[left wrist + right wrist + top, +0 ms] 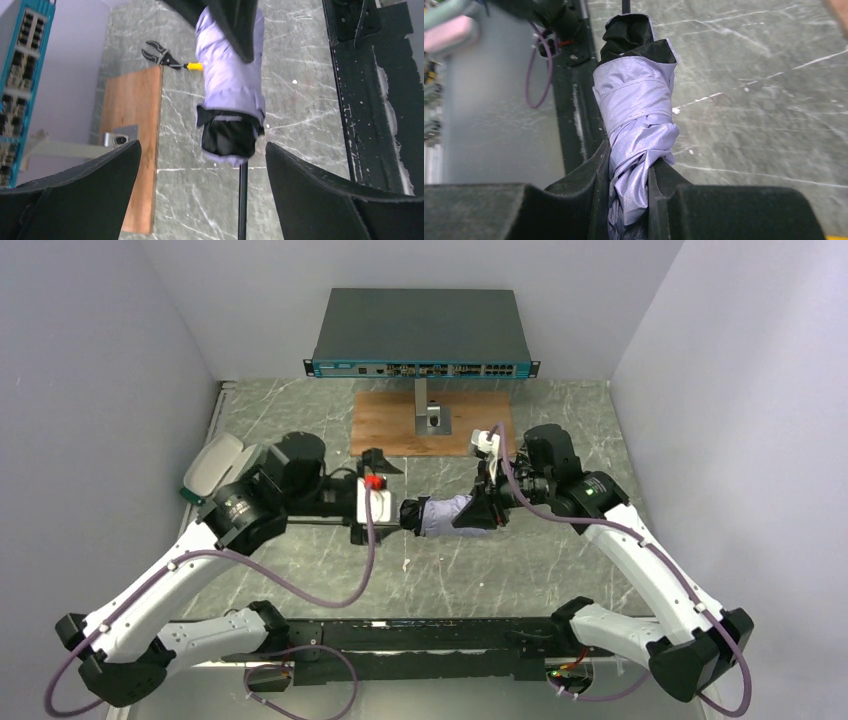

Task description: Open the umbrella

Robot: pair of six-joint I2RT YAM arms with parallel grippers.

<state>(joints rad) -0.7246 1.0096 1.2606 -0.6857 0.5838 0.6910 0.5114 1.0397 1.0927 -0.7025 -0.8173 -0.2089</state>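
The umbrella (445,515) is folded, a pale lavender bundle with black lining, held level above the table between the two arms. My right gripper (488,508) is shut on the twisted fabric at its top end; the right wrist view shows the fingers (599,170) pinching the lavender cloth (634,95). My left gripper (383,508) is at the other end. In the left wrist view its jaws stand wide apart (202,150), and the thin dark shaft (242,200) runs between them from the bundle (230,80) without touching either. The handle is hidden.
A pale grey-green oval case (212,465) lies by the left arm. A wooden board (385,430) with a metal stand (428,415) and a network switch (420,335) sit behind. Yellow-handled pliers (162,54) lie on the marble. A black rail (400,635) runs along the near edge.
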